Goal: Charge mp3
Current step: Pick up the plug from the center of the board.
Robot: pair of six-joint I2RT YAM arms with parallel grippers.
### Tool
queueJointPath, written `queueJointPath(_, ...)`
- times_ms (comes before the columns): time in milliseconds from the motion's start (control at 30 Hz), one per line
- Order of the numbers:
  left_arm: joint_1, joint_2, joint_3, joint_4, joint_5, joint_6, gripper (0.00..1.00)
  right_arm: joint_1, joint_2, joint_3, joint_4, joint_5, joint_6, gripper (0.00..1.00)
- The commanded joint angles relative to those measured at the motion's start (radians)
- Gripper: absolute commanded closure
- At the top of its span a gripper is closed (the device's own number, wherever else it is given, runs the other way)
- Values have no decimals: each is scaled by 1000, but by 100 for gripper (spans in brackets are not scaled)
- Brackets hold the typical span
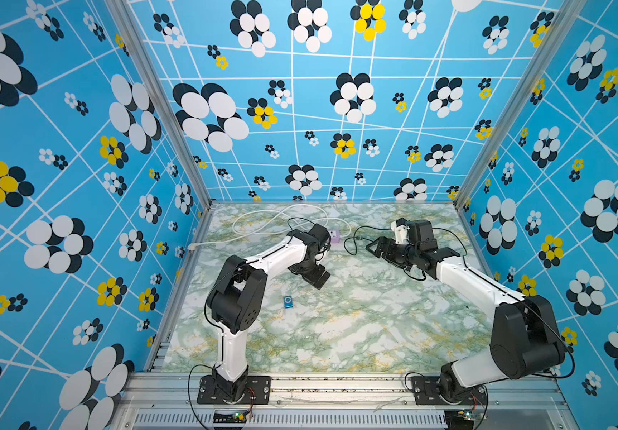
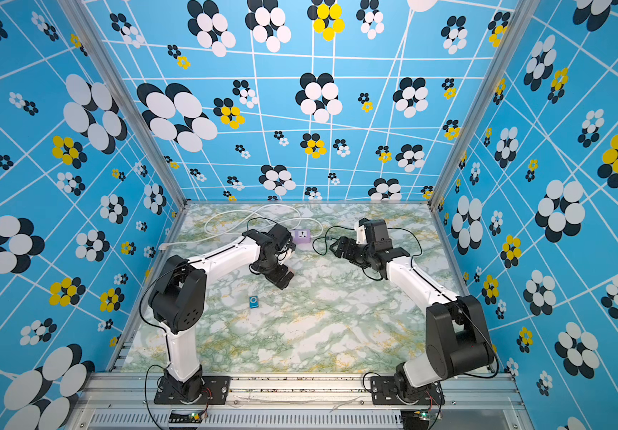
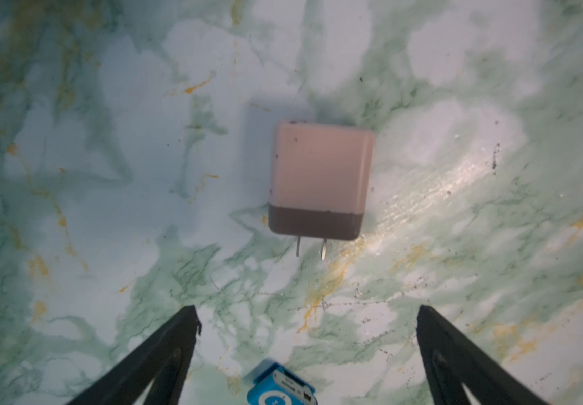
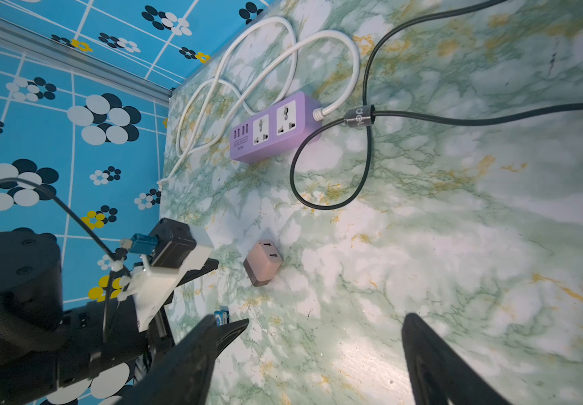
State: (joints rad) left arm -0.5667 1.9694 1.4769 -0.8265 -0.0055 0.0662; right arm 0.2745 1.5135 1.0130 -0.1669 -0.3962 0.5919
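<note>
Setup stage is judged to be in hand; nothing is seen plugged in yet. The tiny flat teal-blue mp3 with pale control ring [image 1: 288, 301] is laid flat and untouched on the green-white marbled worktop [image 1: 356, 327], near the left arm's elbow and well apart from the lilac plastic power strip [image 4: 276, 128] at the far side. The left hand [image 3: 307, 312] is held wide open and empty above the pinkish cube charger with dark base and two metal prongs [image 3: 320, 179], which is lying on its side; the mp3 is just caught at the edge of the left wrist view. The right hand [image 4: 327, 321] is also spread open with nothing between its fingers, near the looped black cable [image 4: 367, 168] beside the strip. The cable's ends cannot be made out. Next move, as judged: the left hand is to be lowered over the charger and closed on its flat sides, with the prongs kept free for the strip's socket. Cable and mp3 are to be joined afterwards.
</note>
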Motion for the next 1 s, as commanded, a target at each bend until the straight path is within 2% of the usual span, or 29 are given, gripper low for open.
queueJointPath(0, -11, 54, 27, 66, -22, 12, 1, 3, 11, 21, 3, -15, 17, 16)
queueJointPath(200, -10, 95, 26, 179, -1, -32, 14, 3, -1, 9, -4, -13, 20, 16)
queueJointPath(433, -21, 103, -15, 264, 1, -76, 36, 3, -4, 13, -26, -13, 10, 16)
queueJointPath(533, -24, 95, -32, 279, 34, -82, 39, 2, 0, 20, -34, -15, 7, 16)
queueJointPath(767, -21, 62, -99, 276, 50, -59, 38, 3, 16, 46, -58, -7, 5, 16)
queueJointPath(967, -20, 48, -113, 310, 66, -66, 52, -2, 48, 77, -80, 5, 58, 17)
